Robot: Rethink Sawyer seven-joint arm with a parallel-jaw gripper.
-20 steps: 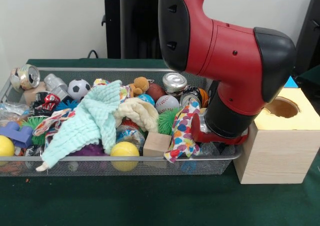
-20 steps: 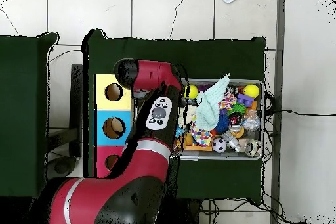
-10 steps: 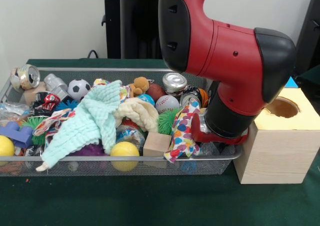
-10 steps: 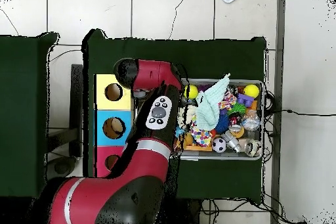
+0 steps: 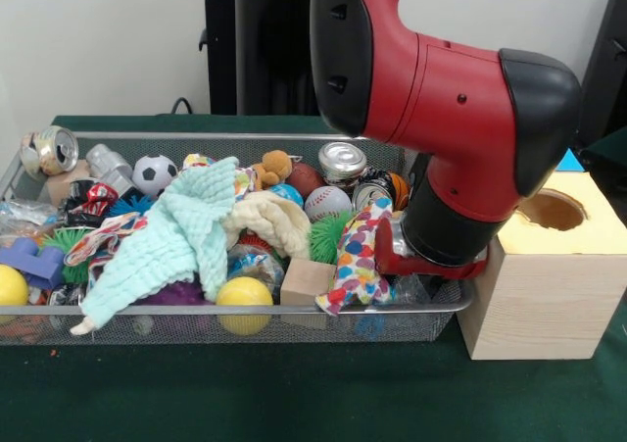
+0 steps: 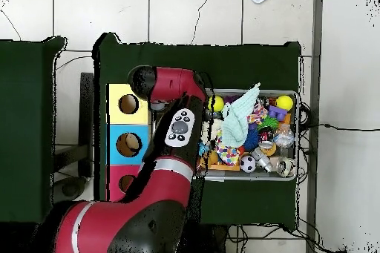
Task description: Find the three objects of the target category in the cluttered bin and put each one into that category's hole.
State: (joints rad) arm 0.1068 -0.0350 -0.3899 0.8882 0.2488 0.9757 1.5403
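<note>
A wire bin [image 5: 294,311] holds a jumble of toys, cans and cloths. A polka-dot cloth [image 5: 355,256] hangs at the bin's right end, right against my gripper [image 5: 389,250]. The gripper sits low there and the arm's black and red wrist [image 5: 446,228] hides most of it, so its state is unclear. A mint cloth [image 5: 181,236] and a cream cloth [image 5: 274,221] lie over the middle of the pile. Right of the bin stands the wooden box with a round hole in its yellow top [image 5: 553,210]. In the overhead view the arm [image 6: 178,127] covers the bin's left end.
The overhead view shows a row of yellow [image 6: 128,104], blue [image 6: 128,144] and red [image 6: 126,182] holed boxes left of the bin [image 6: 291,94]. A yellow ball [image 5: 243,293], wooden block [image 5: 307,278], baseball [image 5: 326,202], soccer ball [image 5: 154,173] and cans [image 5: 342,160] fill the bin.
The wrist has barely moved, but the polka-dot cloth's lower end has shifted a little up and left. The rest of the bin is unchanged.
</note>
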